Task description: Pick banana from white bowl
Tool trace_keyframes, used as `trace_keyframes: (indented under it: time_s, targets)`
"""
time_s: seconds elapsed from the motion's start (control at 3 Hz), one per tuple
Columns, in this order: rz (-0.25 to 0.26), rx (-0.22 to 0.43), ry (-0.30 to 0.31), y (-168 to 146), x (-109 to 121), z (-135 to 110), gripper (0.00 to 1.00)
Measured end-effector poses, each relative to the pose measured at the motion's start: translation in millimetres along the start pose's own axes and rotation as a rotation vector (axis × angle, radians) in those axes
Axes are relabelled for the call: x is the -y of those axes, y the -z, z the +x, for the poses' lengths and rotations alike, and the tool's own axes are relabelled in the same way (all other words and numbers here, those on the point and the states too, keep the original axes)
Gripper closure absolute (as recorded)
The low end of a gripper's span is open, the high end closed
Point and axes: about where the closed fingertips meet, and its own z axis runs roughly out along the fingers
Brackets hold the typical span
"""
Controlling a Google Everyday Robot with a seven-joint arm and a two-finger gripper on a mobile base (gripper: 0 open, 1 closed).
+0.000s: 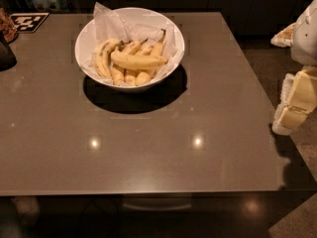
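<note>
Banana (137, 61): lies atop smaller bananas in white bowl (166, 74), far side of surface (148, 148). Tool (292, 105): right edge, well apart; open. Risk: crowding neighbours or paper lining caught in the grasp.

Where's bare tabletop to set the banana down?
Bare: front half of the table, this side of the bowl, and the strip from bowl to right edge. Crowded: inside the bowl, far-left corner by the tag. End effector sits off the right edge.
</note>
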Motion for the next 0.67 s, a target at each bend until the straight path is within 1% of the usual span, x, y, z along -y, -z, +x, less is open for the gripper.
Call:
trace_keyframes:
  time_s: [0.33,0.67]
  targets:
    - [0.000,0.000,0.000,0.0,0.0,0.0,0.00]
    - [0.004,-0.015,-0.016,5.4,6.1,-17.4,0.00]
